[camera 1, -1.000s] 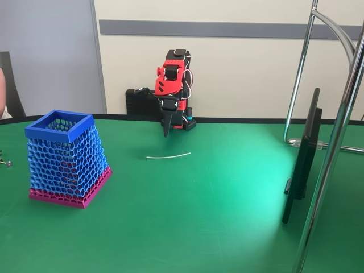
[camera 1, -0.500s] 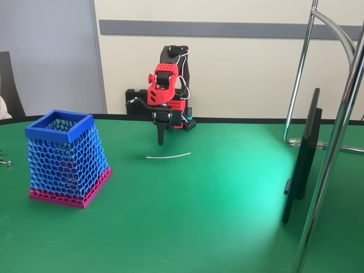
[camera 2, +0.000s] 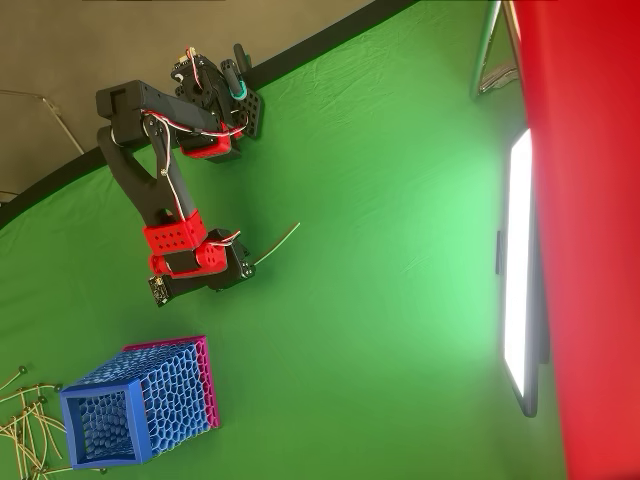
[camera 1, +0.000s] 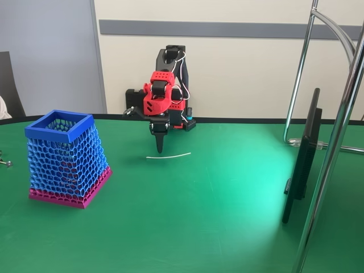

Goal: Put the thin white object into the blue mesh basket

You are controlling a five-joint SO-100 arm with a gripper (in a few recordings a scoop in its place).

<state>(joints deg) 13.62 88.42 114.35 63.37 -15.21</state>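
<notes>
Gripper (camera 1: pixel 159 147) pointing straight down with fingers slightly open, poised just above the left end of the thin white object (camera 1: pixel 168 155), likely lining up for a pinch at that end. Thin white object lying flat on the green desk (camera 1: pixel 227 216), well apart from the blue mesh basket (camera 1: pixel 67 158), upright with rim open.

The thin white object (camera 1: pixel 168 155) lies flat on the green worktop (camera 1: pixel 216 216), a slightly curved strand. The blue mesh basket (camera 1: pixel 65 158) stands upright at its 8 o'clock in the fixed view, well apart: tapered honeycomb walls, solid blue square rim, wider magenta base.
</notes>
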